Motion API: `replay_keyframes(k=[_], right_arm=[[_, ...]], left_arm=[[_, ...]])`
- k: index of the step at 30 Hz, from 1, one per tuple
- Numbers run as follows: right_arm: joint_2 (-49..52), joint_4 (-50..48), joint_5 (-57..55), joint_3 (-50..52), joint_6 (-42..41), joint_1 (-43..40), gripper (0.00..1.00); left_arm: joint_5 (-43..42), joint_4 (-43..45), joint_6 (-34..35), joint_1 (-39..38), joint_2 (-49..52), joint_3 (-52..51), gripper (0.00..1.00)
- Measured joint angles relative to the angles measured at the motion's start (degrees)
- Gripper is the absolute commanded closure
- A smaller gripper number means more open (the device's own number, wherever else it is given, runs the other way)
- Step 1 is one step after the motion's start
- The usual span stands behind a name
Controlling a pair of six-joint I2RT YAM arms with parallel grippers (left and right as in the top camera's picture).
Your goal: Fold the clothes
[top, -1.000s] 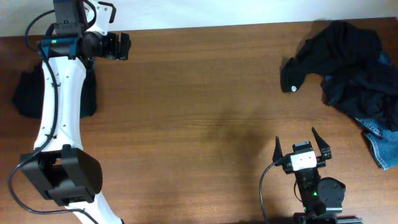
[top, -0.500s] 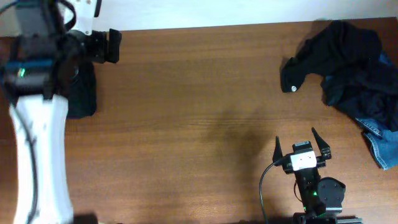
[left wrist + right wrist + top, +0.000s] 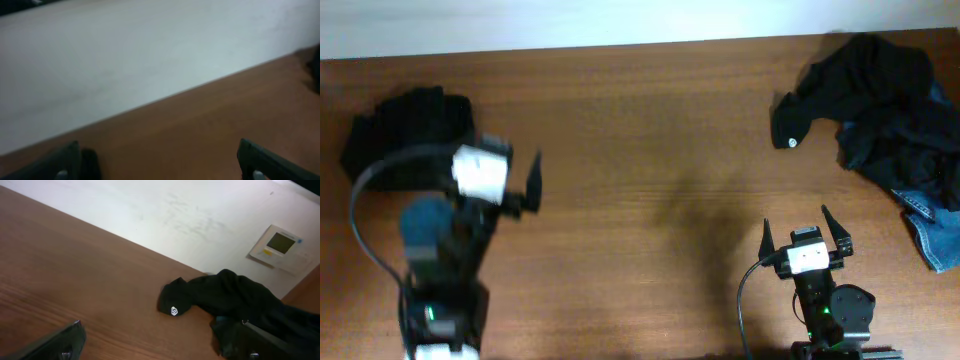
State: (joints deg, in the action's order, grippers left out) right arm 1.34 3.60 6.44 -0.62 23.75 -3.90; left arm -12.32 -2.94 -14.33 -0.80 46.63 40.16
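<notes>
Black fabric is lying bundled, seemingly one folded garment (image 3: 410, 135), at ten o'clock on the counter (image 3: 650, 120). The rumpled clothes (image 3: 875, 100) are waiting at two o'clock. The left claw (image 3: 157, 150) and right claw (image 3: 802, 230) are gaping, empty.

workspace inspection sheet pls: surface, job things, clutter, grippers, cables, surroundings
surface: brown wooden table, grain visible.
job's things: black garment bunched at the far left; heap of black clothes at the far right, with a small white logo and a blue denim piece at its near edge.
clutter: nothing seen.
grippers: left gripper open, empty, blurred in the overhead view; right gripper open, empty, apart from the heap.
cables: black cable loops beside the left arm; second cable by the right arm.
surroundings: white wall; wall panel with a small screen.
</notes>
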Motion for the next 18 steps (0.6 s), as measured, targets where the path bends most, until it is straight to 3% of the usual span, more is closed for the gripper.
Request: replay_keyframes(k=[9, 18], right_arm=[[0.0, 0.0, 0.0, 0.0, 0.0, 0.0, 0.01], [0.1, 0.0, 0.0, 0.0, 0.0, 0.0, 0.01]], left_arm=[[-1.2, 3.6, 0.4, -0.1, -29.5, -26.3, 0.01], [-1.2, 8.8, 3.0, -0.1, -38.5, -37.0, 0.01]])
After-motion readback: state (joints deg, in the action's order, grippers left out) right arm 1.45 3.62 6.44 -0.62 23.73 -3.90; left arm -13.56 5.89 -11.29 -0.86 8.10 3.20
